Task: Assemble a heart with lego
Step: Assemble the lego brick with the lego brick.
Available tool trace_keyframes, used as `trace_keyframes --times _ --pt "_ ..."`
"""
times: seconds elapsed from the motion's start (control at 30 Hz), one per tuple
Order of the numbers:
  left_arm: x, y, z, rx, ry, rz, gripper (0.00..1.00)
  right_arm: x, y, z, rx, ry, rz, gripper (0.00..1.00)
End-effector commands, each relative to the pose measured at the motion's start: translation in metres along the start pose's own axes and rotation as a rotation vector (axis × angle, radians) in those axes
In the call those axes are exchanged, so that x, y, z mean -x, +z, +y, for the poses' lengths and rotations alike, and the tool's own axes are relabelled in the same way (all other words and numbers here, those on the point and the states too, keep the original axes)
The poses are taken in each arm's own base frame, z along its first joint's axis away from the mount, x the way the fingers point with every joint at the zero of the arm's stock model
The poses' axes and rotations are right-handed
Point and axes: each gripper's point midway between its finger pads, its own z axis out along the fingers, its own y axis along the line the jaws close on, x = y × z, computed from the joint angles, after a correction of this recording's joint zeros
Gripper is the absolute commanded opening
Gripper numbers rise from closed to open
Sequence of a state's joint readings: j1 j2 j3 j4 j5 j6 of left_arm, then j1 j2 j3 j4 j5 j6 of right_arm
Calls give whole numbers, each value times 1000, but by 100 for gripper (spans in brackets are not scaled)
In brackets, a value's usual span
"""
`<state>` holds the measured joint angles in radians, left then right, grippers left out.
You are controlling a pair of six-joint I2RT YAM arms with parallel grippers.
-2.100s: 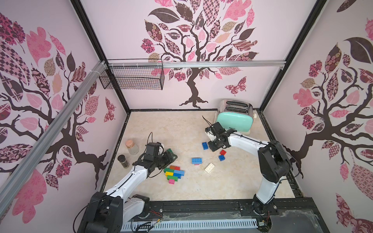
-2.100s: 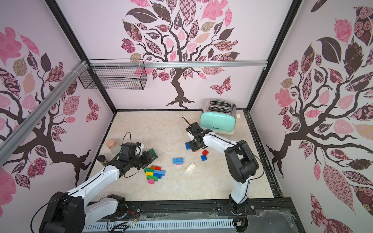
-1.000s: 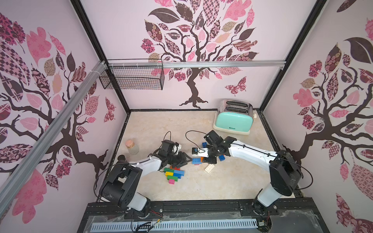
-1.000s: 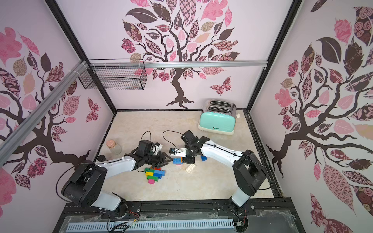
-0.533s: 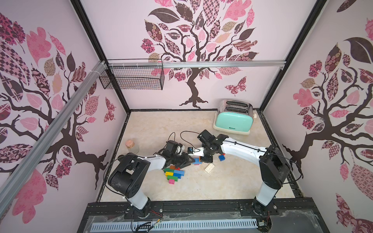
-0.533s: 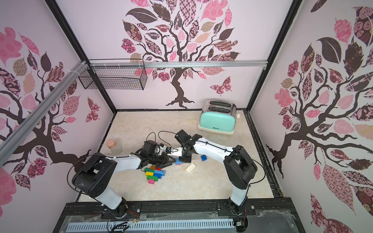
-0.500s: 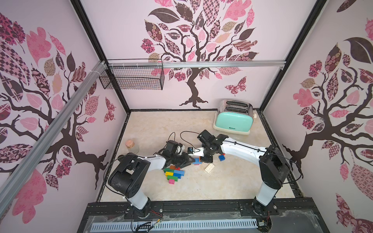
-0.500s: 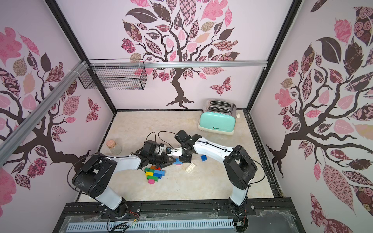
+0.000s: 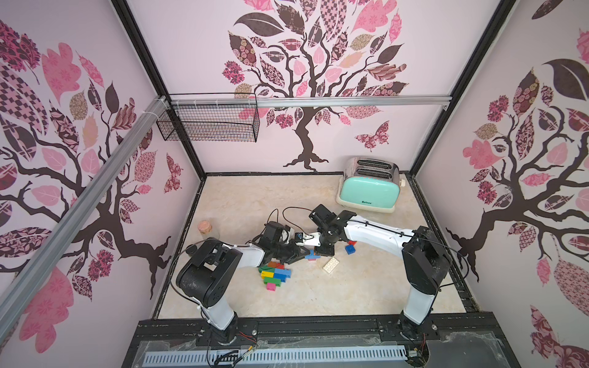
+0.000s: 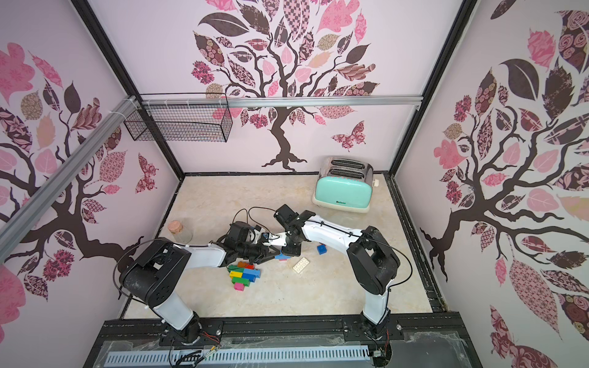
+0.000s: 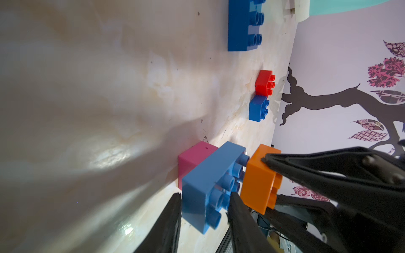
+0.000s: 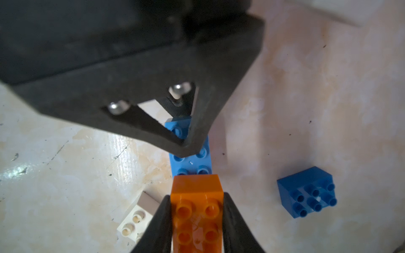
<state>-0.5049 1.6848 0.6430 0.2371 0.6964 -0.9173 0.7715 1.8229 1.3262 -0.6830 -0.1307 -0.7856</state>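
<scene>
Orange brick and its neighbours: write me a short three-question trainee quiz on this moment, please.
1. True or false: the right claw is shut on the orange brick.
2. Which brick sits between the left claw's fingers? A a yellow one, B the light-blue brick, C a green one.
3. Name the brick touching the light-blue brick on the side away from its studs.
Key: 1 true; 2 B; 3 the pink brick.
</scene>
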Motion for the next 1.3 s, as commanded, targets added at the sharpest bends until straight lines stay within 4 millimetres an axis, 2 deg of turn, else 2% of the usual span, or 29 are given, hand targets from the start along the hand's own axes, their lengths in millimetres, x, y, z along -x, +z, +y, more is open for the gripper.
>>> trace_keyframes --times 0.0,0.3,0.57,1.07,1.27 --pt "0 2 4 7 9 -7 38 4 -5 5 33 -52 8 20" --pt "-2 4 16 46 4 -7 37 5 -4 9 88 -149 23 20" --pt "-4 5 19 49 -1 -5 36 1 6 8 91 -115 43 20" --pt "-6 6 23 49 -13 -5 36 -1 11 9 98 -6 61 19" --pt "-6 7 23 48 -19 -2 36 5 4 3 0 -44 -5 19"
